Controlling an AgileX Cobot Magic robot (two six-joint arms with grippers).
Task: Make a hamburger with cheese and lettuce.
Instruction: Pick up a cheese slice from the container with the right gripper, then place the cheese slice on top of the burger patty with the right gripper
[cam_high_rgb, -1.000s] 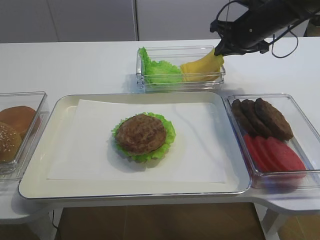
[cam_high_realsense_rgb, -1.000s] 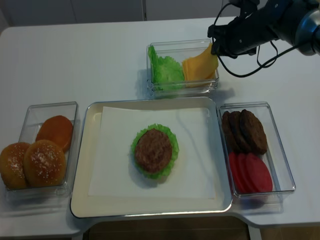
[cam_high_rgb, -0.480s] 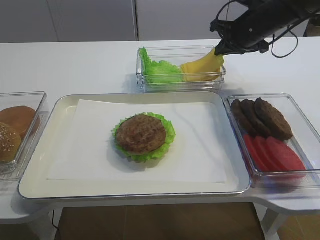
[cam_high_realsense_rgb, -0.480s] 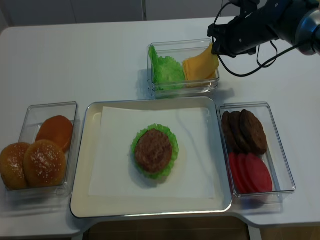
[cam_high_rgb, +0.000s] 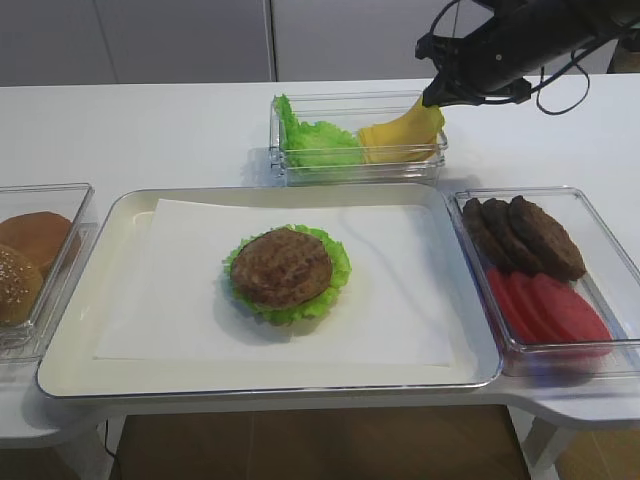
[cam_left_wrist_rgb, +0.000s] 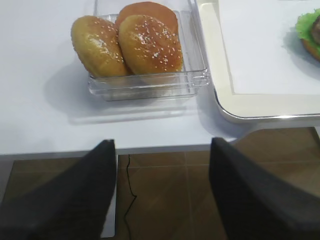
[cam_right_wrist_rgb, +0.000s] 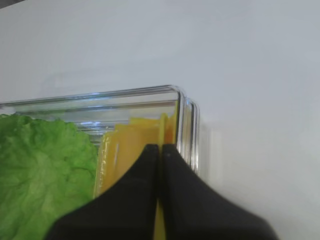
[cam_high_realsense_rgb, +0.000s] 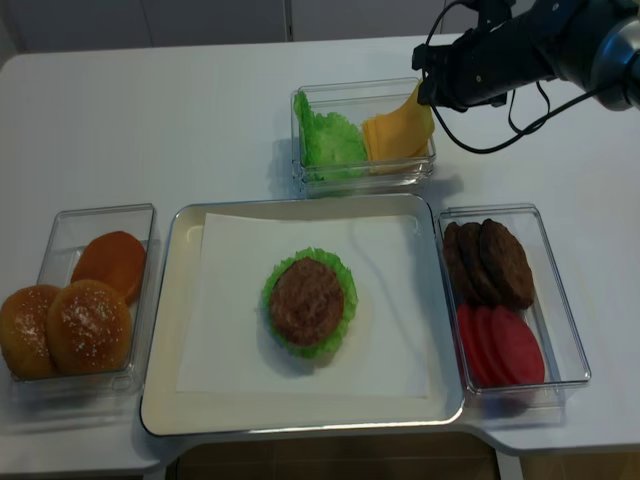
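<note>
The hamburger (cam_high_rgb: 285, 268) (cam_high_realsense_rgb: 308, 300), a brown patty on a ruffled lettuce leaf (cam_high_rgb: 338, 262), lies mid-tray on white paper. At the back, my right gripper (cam_high_rgb: 432, 100) (cam_high_realsense_rgb: 424, 95) (cam_right_wrist_rgb: 161, 147) is shut on the raised corner of a yellow cheese slice (cam_high_rgb: 400, 130) (cam_high_realsense_rgb: 400, 125) (cam_right_wrist_rgb: 130, 145) in the clear box's right half; the slice bends up from the pile. My left gripper (cam_left_wrist_rgb: 161, 145) is open with nothing between its fingers. It hangs off the table's front edge below the bun box, and neither high view shows it.
The back clear box (cam_high_rgb: 285, 172) holds loose green leaves (cam_high_rgb: 315, 140) beside the cheese pile. A right-hand box (cam_high_rgb: 620, 255) holds dark patties and red slices. Buns (cam_left_wrist_rgb: 147, 42) fill a left-hand box (cam_high_rgb: 70, 250). The cream tray (cam_high_rgb: 130, 215) sits between them.
The right gripper is still on the raised cheese slice and has moved slightly to the left. The back box has slid a little left.
</note>
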